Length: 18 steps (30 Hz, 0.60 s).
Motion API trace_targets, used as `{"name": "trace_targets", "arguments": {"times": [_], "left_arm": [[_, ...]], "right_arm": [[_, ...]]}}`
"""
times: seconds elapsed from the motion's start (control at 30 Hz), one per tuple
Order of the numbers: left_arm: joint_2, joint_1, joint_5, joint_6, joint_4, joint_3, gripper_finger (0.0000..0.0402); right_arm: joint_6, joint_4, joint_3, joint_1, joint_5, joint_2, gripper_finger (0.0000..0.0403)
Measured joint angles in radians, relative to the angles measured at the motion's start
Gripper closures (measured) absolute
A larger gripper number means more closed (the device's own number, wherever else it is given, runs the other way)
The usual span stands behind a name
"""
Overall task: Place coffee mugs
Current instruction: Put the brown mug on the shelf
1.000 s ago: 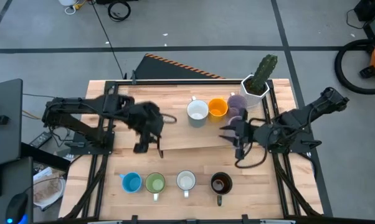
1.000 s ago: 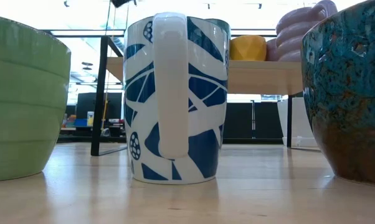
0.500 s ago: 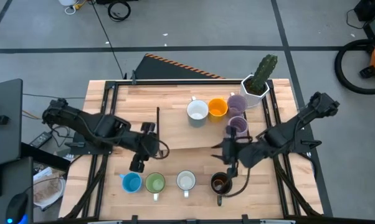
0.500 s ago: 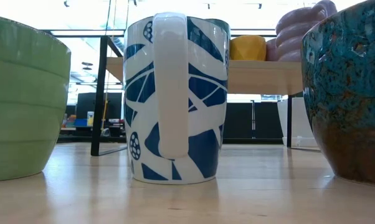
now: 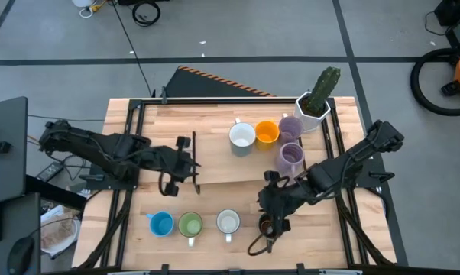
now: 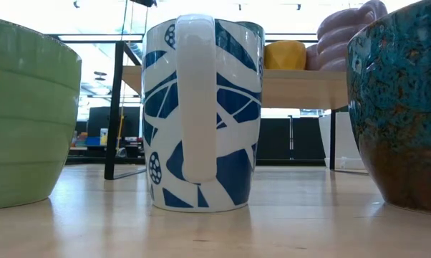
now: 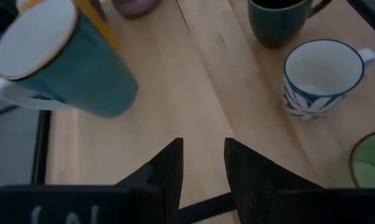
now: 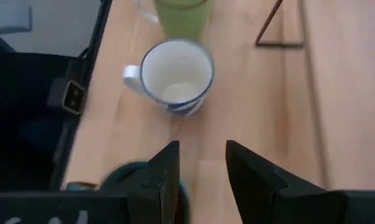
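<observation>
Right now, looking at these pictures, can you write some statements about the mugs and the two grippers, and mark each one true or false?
1. Four mugs stand in a row at the table's near edge. True: blue mug, green mug, white mug, dark brown mug.
2. The right gripper holds the orange mug. False: it is empty, above the dark brown mug; the orange mug stands at the far side.
3. The left gripper is empty, its jaws apart. True.
4. The cactus pot stands at the table's far left corner. False: far right corner.
5. The white mug lies on its side. False: it stands upright.
</observation>
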Motion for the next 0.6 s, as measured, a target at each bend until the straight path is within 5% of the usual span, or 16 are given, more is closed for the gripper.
{"name": "trace_targets", "arguments": {"times": [0.33,0.6], "left_arm": [[-0.216,0.028,0.003,0.019,0.285,-0.259,0.0279],[-0.277,0.025,0.002,-0.132,0.299,-0.308,0.0279]], "right_arm": [[0.318,-0.223,0.235,0.055,-0.065,0.203,0.0267],[0.522,-0.355,0.446,0.101,-0.122,0.384,0.0267]]}}
